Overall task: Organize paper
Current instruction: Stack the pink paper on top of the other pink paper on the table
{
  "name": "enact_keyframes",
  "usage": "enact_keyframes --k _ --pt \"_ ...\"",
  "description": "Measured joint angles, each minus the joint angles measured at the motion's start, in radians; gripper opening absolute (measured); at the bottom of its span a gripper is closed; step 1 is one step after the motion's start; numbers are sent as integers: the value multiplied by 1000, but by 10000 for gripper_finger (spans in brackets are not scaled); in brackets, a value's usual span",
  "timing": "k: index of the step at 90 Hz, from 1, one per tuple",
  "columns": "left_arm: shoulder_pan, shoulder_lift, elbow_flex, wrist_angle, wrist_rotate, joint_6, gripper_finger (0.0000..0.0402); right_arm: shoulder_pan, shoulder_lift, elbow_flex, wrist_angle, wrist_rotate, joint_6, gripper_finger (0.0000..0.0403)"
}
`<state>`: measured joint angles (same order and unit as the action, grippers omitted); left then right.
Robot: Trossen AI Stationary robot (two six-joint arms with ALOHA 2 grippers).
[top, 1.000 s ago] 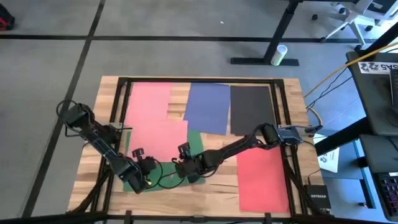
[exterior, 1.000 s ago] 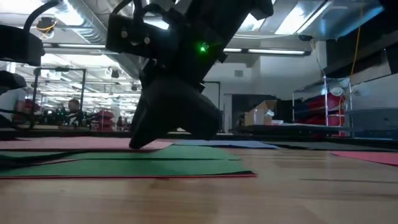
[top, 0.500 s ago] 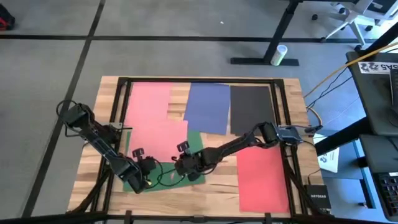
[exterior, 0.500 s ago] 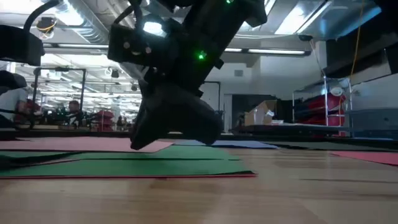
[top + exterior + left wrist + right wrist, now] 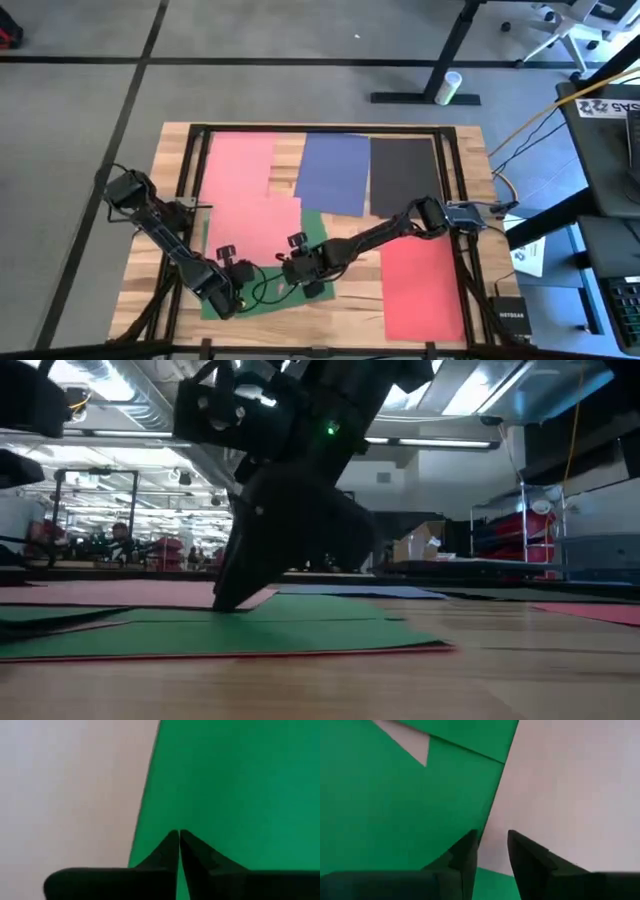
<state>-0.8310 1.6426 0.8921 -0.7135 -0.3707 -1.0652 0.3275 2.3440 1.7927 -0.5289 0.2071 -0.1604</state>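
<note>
A green paper sheet (image 5: 262, 285) lies flat on the table near the front, with a thin red edge (image 5: 300, 653) showing under it. My left gripper (image 5: 226, 296) is shut and stands on the sheet's left part. My right gripper (image 5: 301, 270) stands at the sheet's right edge with its fingers a little apart (image 5: 492, 837). A second green sheet (image 5: 470, 735) overlaps the first one. Pink (image 5: 240, 160), blue (image 5: 335, 172), black (image 5: 403, 175) and red (image 5: 420, 285) sheets lie flat farther off. My left gripper presses its shut fingertips (image 5: 178, 836) down on the green sheet just inside its left edge (image 5: 145, 820), coming from above. The sheet lies flat on the table. My right gripper comes slanting down from the right. One fingertip (image 5: 469, 842) rests on the green sheet at its right edge (image 5: 492, 805), and the other fingertip (image 5: 517, 842) stands over bare table. The touching tip shows in the low view (image 5: 235, 603).
A dark frame (image 5: 190, 180) runs around the table's working area. Cables (image 5: 262, 285) loop between the two grippers. Bare wood (image 5: 340, 310) shows along the front edge between the green and red sheets.
My left gripper has gone toward the table's near edge, and the green sheet has slid with it: its near right corner now lies closer to the front edge. My right gripper has tipped a little and stayed on the sheet's right edge.
</note>
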Motion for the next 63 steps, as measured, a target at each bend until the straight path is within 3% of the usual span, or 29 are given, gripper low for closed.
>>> enact_keyframes --k 16,37,63 --pt "6 -1 0 4 -12 2 0 0 0 0 2 -142 8 81" --pt "35 -2 2 227 9 235 0 -1 0 0 15 -133 7 68" --pt "137 16 -39 240 -7 277 0 7 0 -1 0 -129 -4 10"
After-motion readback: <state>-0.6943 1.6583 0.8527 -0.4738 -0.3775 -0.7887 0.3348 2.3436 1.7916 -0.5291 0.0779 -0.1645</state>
